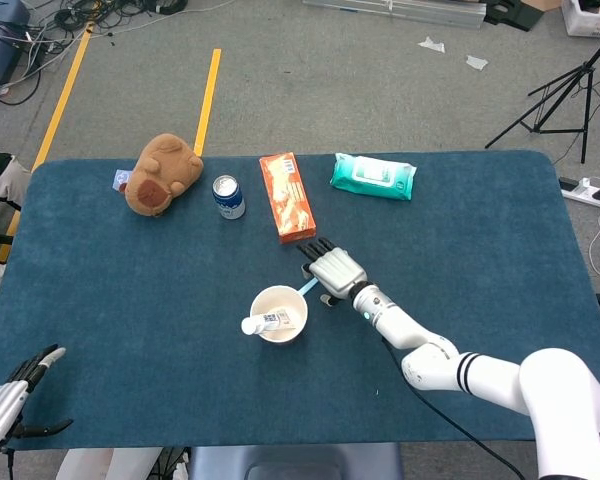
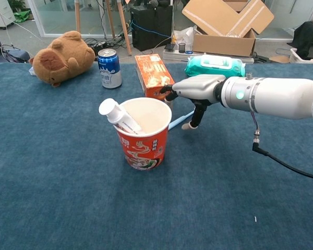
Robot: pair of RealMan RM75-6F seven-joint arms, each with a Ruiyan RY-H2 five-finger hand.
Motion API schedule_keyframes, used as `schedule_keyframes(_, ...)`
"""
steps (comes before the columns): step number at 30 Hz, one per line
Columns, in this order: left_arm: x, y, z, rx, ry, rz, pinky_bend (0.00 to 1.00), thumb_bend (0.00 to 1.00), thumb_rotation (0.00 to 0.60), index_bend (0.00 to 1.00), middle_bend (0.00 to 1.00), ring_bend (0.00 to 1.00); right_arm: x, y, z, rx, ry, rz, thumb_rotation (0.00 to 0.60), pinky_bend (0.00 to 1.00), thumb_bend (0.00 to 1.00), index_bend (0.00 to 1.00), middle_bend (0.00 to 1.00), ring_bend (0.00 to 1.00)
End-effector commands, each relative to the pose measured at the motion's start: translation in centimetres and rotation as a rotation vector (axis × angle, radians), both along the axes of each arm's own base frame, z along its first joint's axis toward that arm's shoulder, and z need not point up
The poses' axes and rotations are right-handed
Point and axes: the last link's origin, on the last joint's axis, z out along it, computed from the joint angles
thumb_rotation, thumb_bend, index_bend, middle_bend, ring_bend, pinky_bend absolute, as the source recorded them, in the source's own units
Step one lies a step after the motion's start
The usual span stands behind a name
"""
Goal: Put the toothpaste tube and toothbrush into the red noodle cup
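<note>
The red noodle cup (image 2: 143, 147) stands upright mid-table, its white rim (image 1: 278, 289) seen from above. A white toothpaste tube (image 2: 118, 116) leans inside it, cap end poking over the left rim (image 1: 264, 322). The light blue toothbrush (image 2: 179, 121) lies on the cloth just right of the cup (image 1: 308, 287), one end hidden behind the rim. My right hand (image 2: 194, 89) hovers palm down over the brush (image 1: 332, 270), fingers spread, thumb pointing down beside the brush; I see no grip. My left hand (image 1: 10, 402) hovers at the near left table corner, fingers apart and empty.
Along the far side stand a brown plush toy (image 1: 161, 174), a blue can (image 1: 228, 197), an orange box (image 1: 287, 196) close behind my right hand, and a teal wipes pack (image 1: 373, 176). A black cable (image 2: 281, 161) trails from the right forearm across the blue cloth.
</note>
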Motion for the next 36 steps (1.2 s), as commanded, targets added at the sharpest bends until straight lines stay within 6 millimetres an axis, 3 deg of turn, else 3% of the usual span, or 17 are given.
schedule_keyframes(1,0.0,0.0,0.0,0.000,-0.001,0.000,0.00,0.00,0.600,0.00,0.00,0.00,0.1,0.0,-0.4,0.002,0.004,0.002,0.600,0.04,0.19,0.40,0.00,0.00)
schedule_keyframes(36,-0.5,-0.4,0.0,0.001,-0.008,0.014,0.00,0.00,0.600,0.00,0.00,0.00,0.2,-0.6,-2.9,0.005,0.020,0.005,0.600,0.04,0.21,0.43,0.00,0.00)
